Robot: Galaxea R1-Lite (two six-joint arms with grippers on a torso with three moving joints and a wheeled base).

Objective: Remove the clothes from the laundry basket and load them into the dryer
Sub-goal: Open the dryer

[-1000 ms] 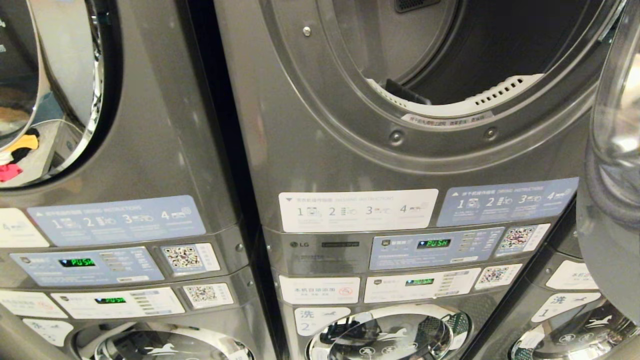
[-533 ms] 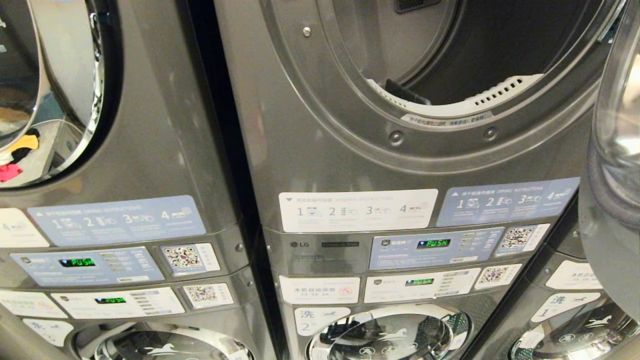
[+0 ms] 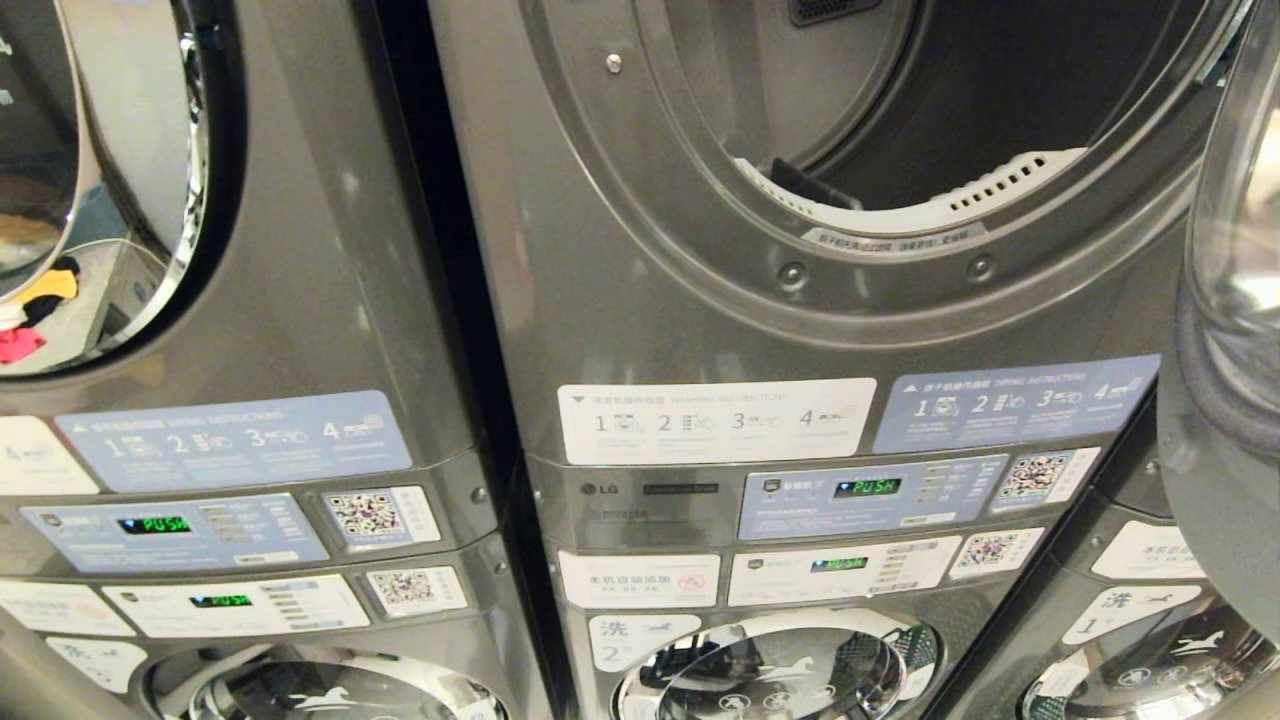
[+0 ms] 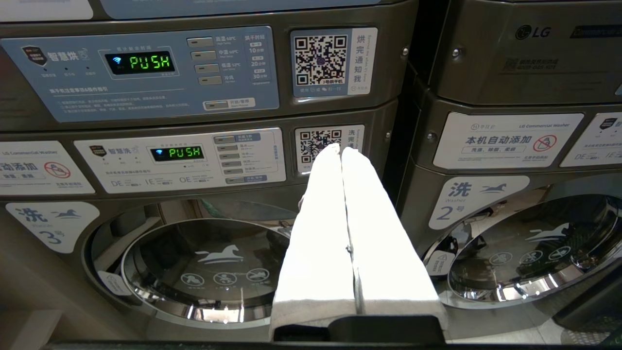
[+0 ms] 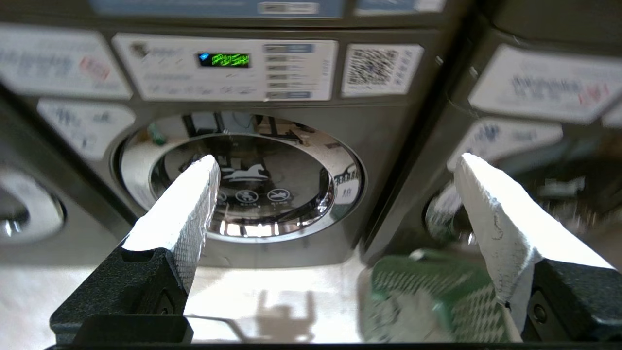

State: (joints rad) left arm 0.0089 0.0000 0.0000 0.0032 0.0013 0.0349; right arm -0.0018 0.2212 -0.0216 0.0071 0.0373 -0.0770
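Dryer open, basket on the floor, both grippers empty.

From left to right: our left gripper [image 4: 341, 148] points at the washer panels [image 4: 180, 158], fingers [image 4: 320, 228] pressed together, holding nothing. Our right gripper [image 5: 335, 165] has its fingers spread wide and empty; the laundry basket [image 5: 427, 291], with the clothes [image 5: 403, 316] inside, sits on the floor before the machines. The dryer [image 3: 940, 110] stands open, its door [image 3: 1230, 330] swung right. Risk: a shallow grasp may snag the basket lattice or drop denim short of the drum.

The dryer [image 3: 800, 330] mouth gapes unblocked, its swung-out door [image 3: 1230, 330] crowding the right side; low down, the laundry basket [image 5: 427, 296] sits on bare floor [image 5: 272, 301] before closed washer doors [image 5: 243, 184]
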